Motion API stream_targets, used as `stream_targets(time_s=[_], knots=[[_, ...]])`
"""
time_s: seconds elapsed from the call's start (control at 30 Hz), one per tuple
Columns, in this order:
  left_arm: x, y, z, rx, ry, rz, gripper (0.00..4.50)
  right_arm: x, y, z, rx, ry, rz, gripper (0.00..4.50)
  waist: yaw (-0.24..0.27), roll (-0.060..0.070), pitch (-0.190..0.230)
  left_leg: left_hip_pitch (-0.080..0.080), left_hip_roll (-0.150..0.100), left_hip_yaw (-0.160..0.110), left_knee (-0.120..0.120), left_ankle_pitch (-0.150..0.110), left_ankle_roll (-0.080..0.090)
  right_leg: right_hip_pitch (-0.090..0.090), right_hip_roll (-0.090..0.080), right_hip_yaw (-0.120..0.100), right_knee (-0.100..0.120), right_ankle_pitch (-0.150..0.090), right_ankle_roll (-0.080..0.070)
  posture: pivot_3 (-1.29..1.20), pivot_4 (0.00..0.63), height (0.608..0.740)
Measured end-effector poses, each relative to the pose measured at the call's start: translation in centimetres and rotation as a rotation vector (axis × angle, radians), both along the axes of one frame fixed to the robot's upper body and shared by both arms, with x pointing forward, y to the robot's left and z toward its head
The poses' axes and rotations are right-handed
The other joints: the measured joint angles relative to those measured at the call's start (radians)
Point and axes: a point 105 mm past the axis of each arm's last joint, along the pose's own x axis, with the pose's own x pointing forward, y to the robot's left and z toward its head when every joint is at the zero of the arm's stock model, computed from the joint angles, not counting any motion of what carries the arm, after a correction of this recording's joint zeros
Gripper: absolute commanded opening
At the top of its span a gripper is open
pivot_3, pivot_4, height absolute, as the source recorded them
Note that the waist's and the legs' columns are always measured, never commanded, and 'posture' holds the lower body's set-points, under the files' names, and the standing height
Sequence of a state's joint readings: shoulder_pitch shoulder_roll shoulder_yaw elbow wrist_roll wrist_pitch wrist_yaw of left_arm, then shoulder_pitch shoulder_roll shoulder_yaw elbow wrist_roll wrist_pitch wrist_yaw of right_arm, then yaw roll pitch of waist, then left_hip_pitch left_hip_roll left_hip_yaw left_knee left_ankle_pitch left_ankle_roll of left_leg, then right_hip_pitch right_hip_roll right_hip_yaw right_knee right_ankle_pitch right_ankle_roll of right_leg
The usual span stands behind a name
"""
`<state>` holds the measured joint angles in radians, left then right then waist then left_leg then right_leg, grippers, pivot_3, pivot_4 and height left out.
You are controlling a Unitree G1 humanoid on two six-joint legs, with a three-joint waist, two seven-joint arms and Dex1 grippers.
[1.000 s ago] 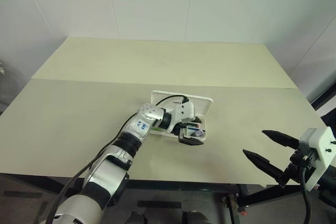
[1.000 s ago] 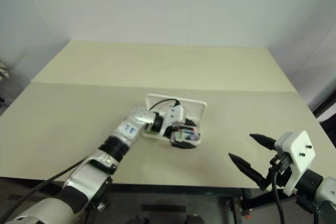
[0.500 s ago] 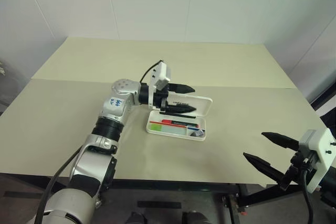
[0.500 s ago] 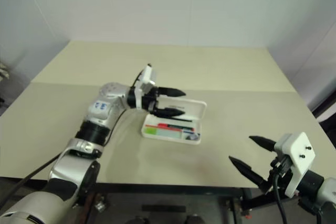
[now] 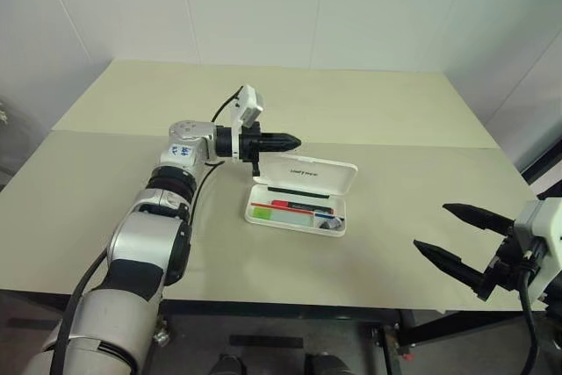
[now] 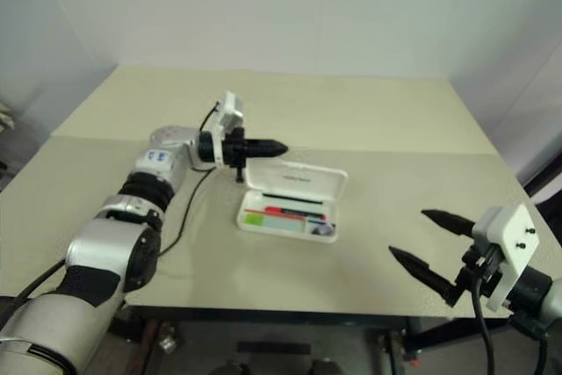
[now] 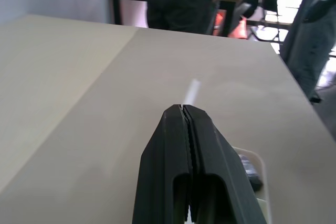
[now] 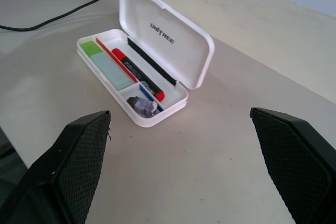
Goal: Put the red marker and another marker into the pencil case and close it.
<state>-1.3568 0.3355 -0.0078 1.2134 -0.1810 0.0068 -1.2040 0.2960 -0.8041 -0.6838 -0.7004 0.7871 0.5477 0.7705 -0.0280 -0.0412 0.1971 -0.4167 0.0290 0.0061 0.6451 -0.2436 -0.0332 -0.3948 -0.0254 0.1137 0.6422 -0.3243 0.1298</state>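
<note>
Pencil case (image 5: 303, 195) open mid-table, left gripper (image 5: 285, 140) clenched above, right gripper (image 5: 461, 234) agape.

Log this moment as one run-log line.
case: open, lid up | red marker: inside | left claw: shut, empty, above table behind lid | right claw: open, empty

L pincer (image 5: 292, 140) up, off case (image 5: 301, 194), shut.

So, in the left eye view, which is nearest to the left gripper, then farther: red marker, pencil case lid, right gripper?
1. pencil case lid, beside the left gripper
2. red marker, in the tray
3. right gripper, far right
</note>
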Motion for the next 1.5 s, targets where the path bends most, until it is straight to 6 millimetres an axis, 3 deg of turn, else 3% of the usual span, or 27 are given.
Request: stream_targets(time_s=[0.13,0.4,0.63,0.97,1.1,1.5], knots=[[1.8,0.8,0.1,0.004,0.007,0.169,0.04,0.0,-0.1,0.0,-0.01,-0.003,-0.008,4.5,0.0,0.0,0.0,-0.001,0.0,0.0,0.0,0.0,0.0,-0.001,0.0,0.0,0.0,0.0,0.0,0.0,0.15,0.74],[2.8,2.1,-3.1,0.076,0.195,0.317,0.04,0.1,-0.3,-0.1,-0.009,-0.008,-0.024,4.5,0.001,0.0,0.0,-0.003,0.0,-0.001,0.001,0.0,0.0,-0.003,0.0,-0.001,0.001,0.0,0.001,0.0,0.15,0.74],[1.1,1.9,-4.2,0.155,0.288,0.165,0.04,0.1,-0.4,-0.2,-0.012,-0.008,-0.034,4.5,0.0,0.0,0.0,-0.003,0.0,0.0,0.001,0.0,0.0,-0.003,0.0,-0.001,0.001,0.0,0.001,0.0,0.15,0.74],[-1.9,3.7,-6.1,0.433,0.335,-0.077,0.04,0.1,-0.4,-0.1,-0.012,-0.021,-0.034,4.5,0.0,0.0,0.0,-0.003,0.0,0.0,0.001,0.0,0.0,-0.003,0.0,-0.001,0.002,0.0,0.0,0.0,0.15,0.74],[-2.1,3.6,-6.9,0.535,0.298,-0.106,0.04,0.3,-0.3,0.0,-0.015,-0.029,-0.023,4.5,0.0,0.0,0.0,-0.003,0.0,-0.001,0.001,0.0,0.0,-0.003,0.0,-0.001,0.002,0.0,0.0,0.0,0.15,0.74],[-1.1,1.0,-7.6,0.695,0.062,-0.116,0.04,1.5,-1.8,0.0,-0.006,-0.004,0.06,4.5,0.001,0.0,0.0,-0.003,-0.001,-0.001,0.003,0.0,0.0,-0.002,0.0,0.0,0.003,0.001,0.001,0.0,0.15,0.74]])
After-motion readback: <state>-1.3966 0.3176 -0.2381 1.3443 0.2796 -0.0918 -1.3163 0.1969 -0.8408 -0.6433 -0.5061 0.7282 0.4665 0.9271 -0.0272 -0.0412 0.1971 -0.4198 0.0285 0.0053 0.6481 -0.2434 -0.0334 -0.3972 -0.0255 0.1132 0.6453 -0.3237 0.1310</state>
